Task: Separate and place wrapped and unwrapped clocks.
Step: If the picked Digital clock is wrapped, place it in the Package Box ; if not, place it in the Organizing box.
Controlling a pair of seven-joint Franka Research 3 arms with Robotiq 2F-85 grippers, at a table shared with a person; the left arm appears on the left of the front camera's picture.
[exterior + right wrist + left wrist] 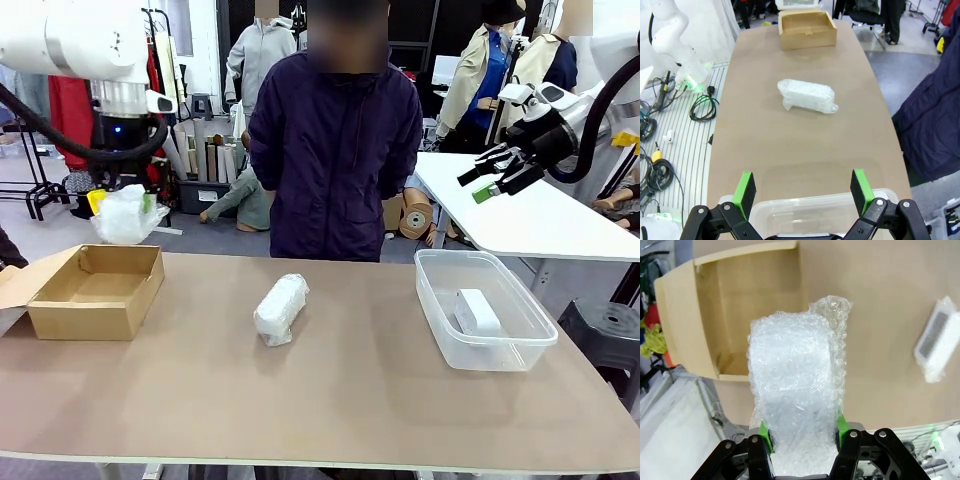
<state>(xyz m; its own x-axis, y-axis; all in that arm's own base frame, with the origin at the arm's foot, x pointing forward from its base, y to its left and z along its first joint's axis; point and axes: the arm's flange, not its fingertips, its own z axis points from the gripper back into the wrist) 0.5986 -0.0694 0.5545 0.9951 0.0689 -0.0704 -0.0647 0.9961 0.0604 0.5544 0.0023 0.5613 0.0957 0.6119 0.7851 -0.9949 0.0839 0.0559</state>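
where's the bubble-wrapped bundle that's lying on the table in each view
Front view: the bundle lies mid-table, right of the cardboard box.
Left wrist view: the bundle is at the right edge, with the box at upper left.
Right wrist view: the bundle is upper centre, below the box.
Shared landmark: the cardboard box.

The first wrapped clock, a whitish bubble-wrap bundle, is hanging clamped in the left gripper above the table's left end. The second wrapped clock is lying slantwise at mid-table. The bare white clock is lying inside the clear tub near the right edge.
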